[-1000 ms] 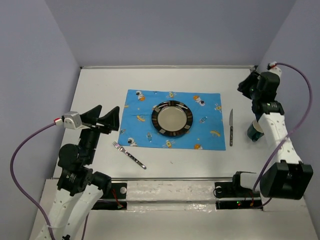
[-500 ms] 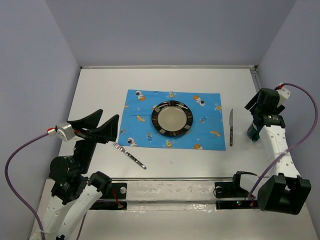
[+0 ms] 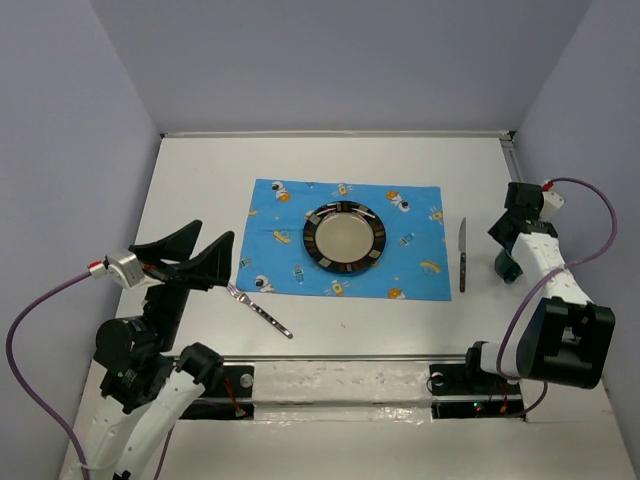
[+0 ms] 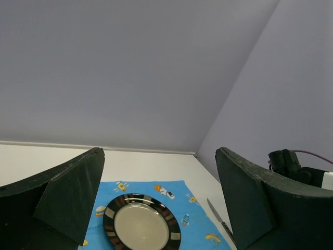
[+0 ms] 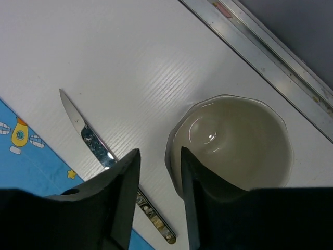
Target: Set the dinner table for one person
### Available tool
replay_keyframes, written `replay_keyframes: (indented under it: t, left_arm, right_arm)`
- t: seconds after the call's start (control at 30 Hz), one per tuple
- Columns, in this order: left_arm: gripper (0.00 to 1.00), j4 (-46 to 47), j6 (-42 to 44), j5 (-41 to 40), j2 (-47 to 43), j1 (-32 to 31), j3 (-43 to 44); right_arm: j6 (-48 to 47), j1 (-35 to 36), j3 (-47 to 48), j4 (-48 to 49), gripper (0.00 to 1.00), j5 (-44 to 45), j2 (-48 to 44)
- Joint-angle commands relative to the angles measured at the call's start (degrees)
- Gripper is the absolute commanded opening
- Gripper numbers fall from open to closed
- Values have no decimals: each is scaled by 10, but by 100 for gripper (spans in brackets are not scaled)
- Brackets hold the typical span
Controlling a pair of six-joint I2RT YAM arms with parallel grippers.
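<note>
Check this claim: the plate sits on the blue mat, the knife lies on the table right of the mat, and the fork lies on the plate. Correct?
No. The fork lies on the dinner table by the near left corner of the blue mat, not on the plate, as the top external view shows. The plate and the knife are as stated.

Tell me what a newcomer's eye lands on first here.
The bright blue space-print mat in the middle of the white table catches the eye first, a dark-rimmed plate centred on it. A knife lies just right of the mat and a fork slants off its near-left corner. At the right edge the right gripper hangs over a cup, fingers apart; the left gripper gapes wide at the near left.
</note>
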Motion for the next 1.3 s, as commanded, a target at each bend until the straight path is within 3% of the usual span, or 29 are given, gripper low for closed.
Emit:
replay_keyframes:
  t: [0.0, 0.07, 0.1, 0.3, 0.47, 0.63, 1.0, 1.27]
  left_arm:
    - [99, 22, 11, 2, 1, -2, 17]
    - [99, 22, 13, 1, 3, -2, 17]
    - [99, 22, 13, 0, 4, -3, 17]
    - [99, 21, 13, 0, 12, -3, 17]
    - [99, 20, 13, 3, 23, 1, 17]
    - [99, 21, 14, 4, 37, 13, 15]
    - [99, 20, 17, 9, 81, 31, 15]
    - [99, 21, 16, 17, 104, 44, 14]
  right_arm:
    - [16, -4, 2, 45, 28, 5, 14]
    - [15, -4, 4, 48, 13, 10, 18]
    - [13, -4, 7, 49, 0, 19, 17]
    - [-40, 2, 21, 58, 0, 27, -53]
    - [-105, 131, 80, 75, 0, 34, -62]
    - [-150, 223, 181, 83, 0, -28, 67]
    - [-206, 229, 374, 78, 0, -123, 293]
    - [-223, 229, 435, 69, 0, -134, 358]
